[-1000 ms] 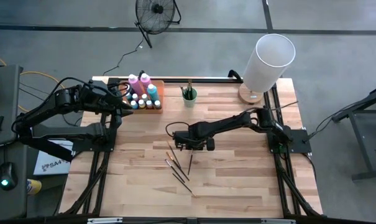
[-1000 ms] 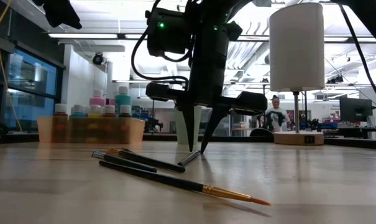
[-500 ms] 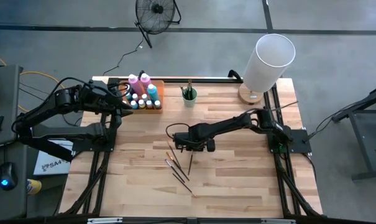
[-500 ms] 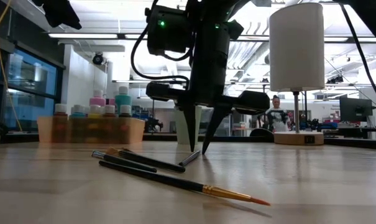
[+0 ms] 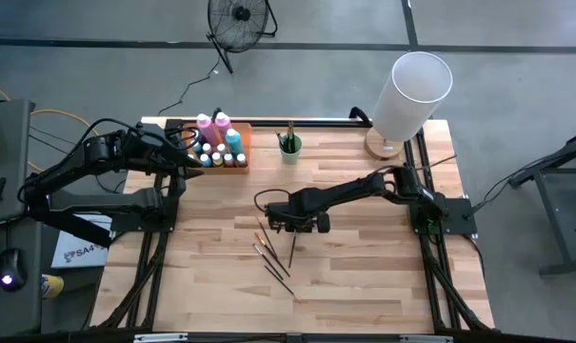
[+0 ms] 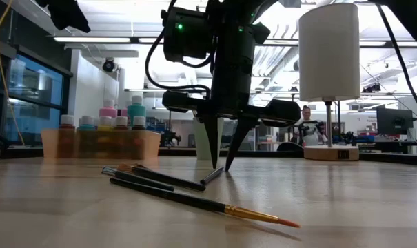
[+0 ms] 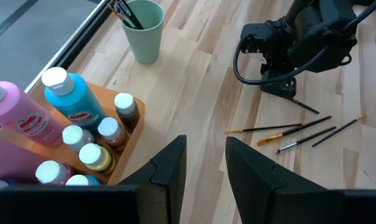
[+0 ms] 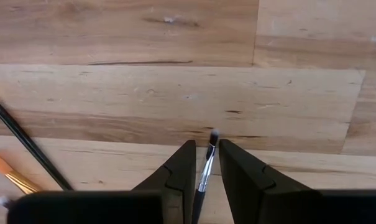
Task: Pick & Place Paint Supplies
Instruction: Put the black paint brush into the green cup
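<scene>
Several thin dark-handled brushes [image 5: 273,255] lie flat on the wooden table near its middle. My right gripper [image 8: 206,144] points straight down over one of them [image 8: 206,171]. Its two fingers stand narrowly open on either side of the brush's bristle end, with a sliver of table showing on each side. In the low view the fingertips [image 6: 216,167] sit right at the table top. Small paint bottles and taller pink and blue ones [image 7: 63,99] stand in the orange tray [image 5: 238,157] at the far left. My left gripper [image 7: 206,152] hovers open beside that tray, holding nothing.
A green cup [image 5: 289,148] with brushes in it stands at the far edge, right of the tray. A white lamp [image 5: 413,90] stands on the far right corner. Bare wood lies to the right of and in front of the brushes [image 6: 194,200].
</scene>
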Controlling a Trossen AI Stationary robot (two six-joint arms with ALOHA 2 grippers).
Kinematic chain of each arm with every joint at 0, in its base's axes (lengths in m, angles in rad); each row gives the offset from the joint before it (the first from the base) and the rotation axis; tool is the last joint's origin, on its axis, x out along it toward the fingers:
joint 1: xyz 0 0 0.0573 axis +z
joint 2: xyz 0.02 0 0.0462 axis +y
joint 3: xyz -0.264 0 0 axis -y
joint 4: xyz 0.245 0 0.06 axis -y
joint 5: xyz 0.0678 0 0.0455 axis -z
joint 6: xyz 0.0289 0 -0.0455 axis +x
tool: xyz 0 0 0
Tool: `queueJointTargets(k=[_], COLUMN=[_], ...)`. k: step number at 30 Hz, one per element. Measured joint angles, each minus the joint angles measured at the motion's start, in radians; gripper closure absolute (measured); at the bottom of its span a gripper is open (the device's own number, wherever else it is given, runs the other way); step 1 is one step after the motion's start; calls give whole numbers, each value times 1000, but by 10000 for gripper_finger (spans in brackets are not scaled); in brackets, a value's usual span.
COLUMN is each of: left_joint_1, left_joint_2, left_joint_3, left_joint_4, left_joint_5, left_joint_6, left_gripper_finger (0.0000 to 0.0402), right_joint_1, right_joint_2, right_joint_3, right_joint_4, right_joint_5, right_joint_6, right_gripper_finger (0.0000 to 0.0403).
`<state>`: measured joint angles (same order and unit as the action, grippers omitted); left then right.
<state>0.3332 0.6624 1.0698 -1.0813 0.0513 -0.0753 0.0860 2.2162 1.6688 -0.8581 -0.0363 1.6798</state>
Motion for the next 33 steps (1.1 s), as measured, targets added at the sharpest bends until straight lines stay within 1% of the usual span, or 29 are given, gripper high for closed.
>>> queueJointTargets(k=[6, 14, 24, 28, 33], left_joint_1=[0, 0, 0, 0, 0], left_joint_2=[0, 0, 0, 0, 0], left_joint_3=[0, 0, 0, 0, 0], left_joint_4=[0, 0, 0, 0, 0], left_joint_5=[0, 0, 0, 0, 0], left_joint_6=[0, 0, 0, 0, 0], left_gripper_finger=[291, 291, 291, 291, 291], right_joint_1=[-1, -13, -16, -16, -17], right_joint_2=[0, 0, -2, -7, -50], right_joint_3=[0, -1, -1, -2, -1], right_joint_4=[0, -4, 21, 49, 50], right_joint_5=[8, 1, 9, 50, 115], right_joint_6=[-16, -80, -190, -204, -212], right_gripper_finger=[346, 394, 399, 399, 399])
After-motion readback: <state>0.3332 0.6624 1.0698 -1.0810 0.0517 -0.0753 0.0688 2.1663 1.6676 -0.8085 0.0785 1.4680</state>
